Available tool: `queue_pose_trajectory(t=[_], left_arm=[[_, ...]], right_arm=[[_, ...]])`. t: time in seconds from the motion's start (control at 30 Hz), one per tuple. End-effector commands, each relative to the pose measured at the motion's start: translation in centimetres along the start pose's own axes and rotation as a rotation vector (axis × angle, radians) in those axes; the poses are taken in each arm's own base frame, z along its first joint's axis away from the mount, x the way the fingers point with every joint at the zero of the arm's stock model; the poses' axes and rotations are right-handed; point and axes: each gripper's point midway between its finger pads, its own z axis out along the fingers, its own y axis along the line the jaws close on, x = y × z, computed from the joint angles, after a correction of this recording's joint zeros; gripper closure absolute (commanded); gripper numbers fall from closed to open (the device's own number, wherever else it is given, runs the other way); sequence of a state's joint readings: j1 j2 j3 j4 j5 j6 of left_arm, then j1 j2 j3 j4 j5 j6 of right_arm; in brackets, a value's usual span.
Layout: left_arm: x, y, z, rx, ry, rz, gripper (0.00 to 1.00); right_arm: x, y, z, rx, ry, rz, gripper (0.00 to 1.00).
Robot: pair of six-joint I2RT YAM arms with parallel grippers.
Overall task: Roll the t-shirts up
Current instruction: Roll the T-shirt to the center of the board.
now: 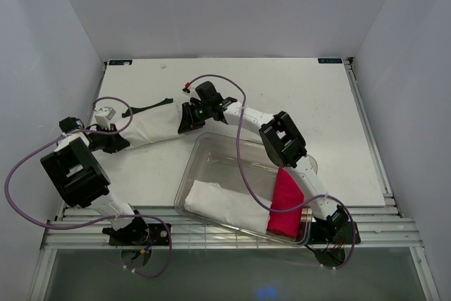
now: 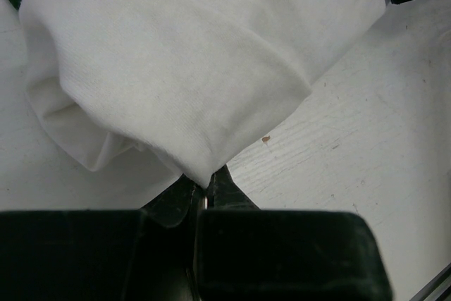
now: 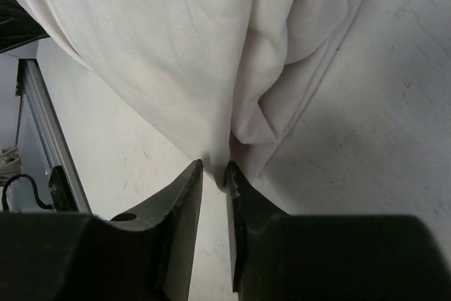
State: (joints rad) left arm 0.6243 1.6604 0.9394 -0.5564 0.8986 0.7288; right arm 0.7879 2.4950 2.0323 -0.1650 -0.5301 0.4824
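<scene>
1 table (image 1: 282, 89) carries 1 clear bin (image 1: 225, 163) — inside lie 1 white cloth roll (image 1: 222, 204) and 1 pink bundle (image 1: 285, 206). 1 white t-shirt (image 1: 151, 126) stretches across the tabletop between 2 grippers: the left gripper (image 2: 208, 192) and right gripper (image 3: 213, 170) each pinch 1 end, jaws nearly together. Behind it, 1 dark green t-shirt (image 1: 144, 108) shows — just a sliver.

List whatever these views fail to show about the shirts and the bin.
- White t-shirt: no lettering readable in any view; the cloth is folded over itself.
- Dark green t-shirt: top view shows only a thin strip; the white one covers the rest.
- Pink bundle in the clear bin: right arm crosses it, top view.
- Left hand: fingertips buried under cloth, left wrist view.
</scene>
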Motion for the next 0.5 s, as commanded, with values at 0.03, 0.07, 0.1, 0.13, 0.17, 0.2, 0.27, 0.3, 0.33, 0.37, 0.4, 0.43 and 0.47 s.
queue_pose_trajectory(t=[0.03, 0.07, 0.1, 0.13, 0.17, 0.2, 0.27, 0.3, 0.33, 0.37, 0.4, 0.43, 0.47], left_arm=[[-2.0, 0.0, -0.7, -0.01, -0.046, 0.059, 1.0], [-2.0, 0.0, -0.7, -0.012, -0.043, 0.06, 1.0], [-2.0, 0.0, -0.7, -0.015, -0.042, 0.061, 1.0], [-2.0, 0.1, -0.8, -0.019, -0.038, 0.064, 1.0], [-1.9, 0.2, -0.9, -0.023, -0.033, 0.077, 1.0], [-2.0, 0.3, -0.9, -0.025, -0.028, 0.086, 1.0], [-1.9, 0.6, -1.1, -0.037, -0.009, 0.111, 1.0], [-1.8, 0.8, -1.2, -0.042, 0.003, 0.114, 1.0], [-1.5, 1.0, -1.2, -0.043, 0.017, 0.116, 1.0], [-1.9, 1.5, -1.4, -0.05, 0.024, 0.156, 1.0], [-1.6, 1.6, -1.5, -0.047, 0.044, 0.152, 1.0], [-1.5, 1.9, -1.6, -0.05, 0.053, 0.158, 1.0], [-1.3, 2.2, -1.5, -0.049, 0.065, 0.151, 1.0]], right_arm=[[-2.0, 2.6, -0.5, -0.067, -0.047, -0.031, 0.81], [-1.9, 2.4, -0.3, -0.063, -0.046, -0.026, 0.84], [-2.0, 2.4, -0.3, -0.059, -0.05, -0.024, 0.87], [-2.1, 2.1, -0.1, -0.048, -0.055, -0.019, 0.91], [-2.4, 2.1, -0.2, -0.043, -0.065, -0.022, 0.92], [-2.8, 2.1, -0.5, -0.032, -0.077, -0.025, 0.92], [-3.5, 1.9, -1.0, -0.022, -0.095, -0.032, 0.92], [-4.0, 2.3, -1.5, -0.026, -0.107, -0.04, 0.92], [-4.4, 2.1, -2.1, -0.022, -0.114, -0.037, 0.92], [-4.1, 1.5, -2.4, -0.012, -0.109, -0.029, 0.92], [-4.8, 1.9, -3.3, -0.007, -0.128, -0.037, 0.92], [-5.1, 1.2, -4.0, 0.011, -0.139, -0.033, 0.92], [-5.1, 0.9, -4.3, 0.024, -0.142, -0.052, 0.92]])
